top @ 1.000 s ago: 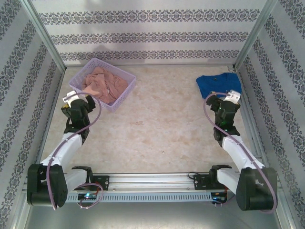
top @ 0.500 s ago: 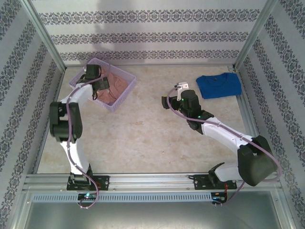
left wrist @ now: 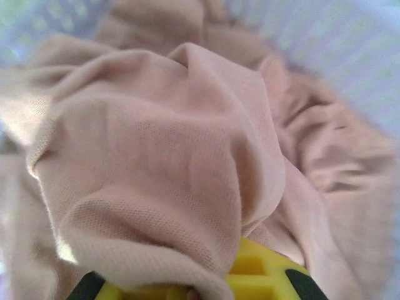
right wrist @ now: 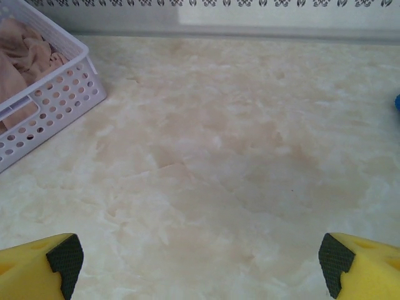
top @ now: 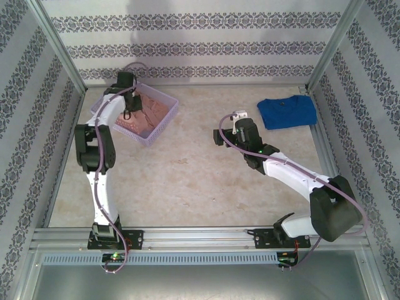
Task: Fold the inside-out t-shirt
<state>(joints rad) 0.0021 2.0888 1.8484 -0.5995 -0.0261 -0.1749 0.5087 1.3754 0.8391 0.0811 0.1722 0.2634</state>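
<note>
Presently, at far left, the left gripper [top: 127, 112] is down in the basket [top: 152, 139], jaws clamped on a raised fold of the pink t-shirt [left wrist: 187, 156], which lies crumpled inside. Judged step: lifting the shirt out. Advice: raise it straight and high so the trailing cloth clears the rim without dragging the light basket, then carry it to the bare middle of the table [top: 187, 181]. Further right, the right gripper [top: 235, 116] hovers with jaws wide apart, grasping nothing. The blue shirt [top: 287, 112], far right, lies untouched.
</note>
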